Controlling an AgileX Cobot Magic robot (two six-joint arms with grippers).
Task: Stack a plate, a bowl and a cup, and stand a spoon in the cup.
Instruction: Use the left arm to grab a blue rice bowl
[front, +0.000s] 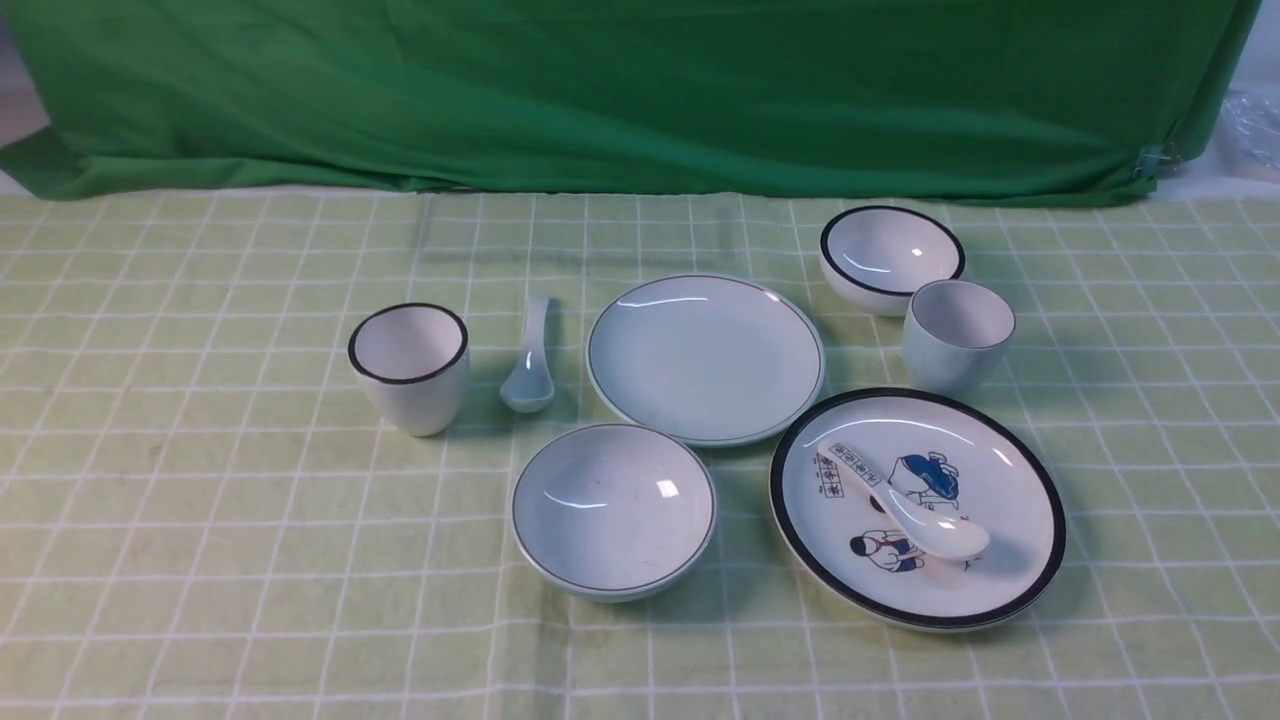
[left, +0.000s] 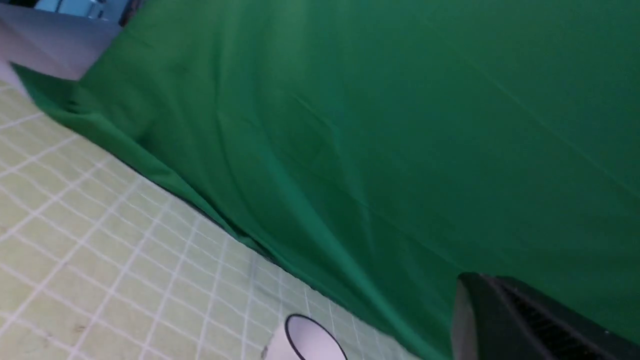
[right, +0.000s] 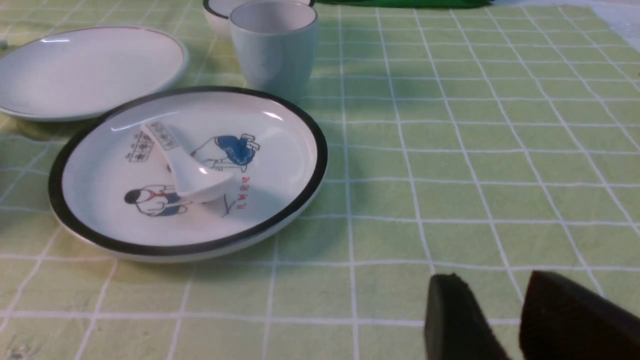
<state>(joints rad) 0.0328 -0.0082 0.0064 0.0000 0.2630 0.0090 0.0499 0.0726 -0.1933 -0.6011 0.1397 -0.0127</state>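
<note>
In the front view the plain pale plate (front: 705, 358) lies at the table's middle. The wide shallow bowl (front: 612, 508) sits just in front of it. The plain spoon (front: 528, 355) lies to the plate's left. The handleless pale cup (front: 958, 335) stands to its right. Neither gripper shows in the front view. In the left wrist view my left gripper (left: 467, 281) is shut on nothing, raised and facing the green cloth. In the right wrist view my right gripper (right: 494, 276) is open and empty, low over bare tablecloth, with the cup (right: 275, 50) and the plate (right: 85, 70) beyond it.
A black-rimmed cup (front: 409, 366) stands at the left. A small black-rimmed bowl (front: 890, 258) stands behind the pale cup. A large cartoon plate (front: 1000, 580) at the front right carries a printed spoon (front: 920, 510). A green backdrop (front: 640, 90) hangs along the far edge.
</note>
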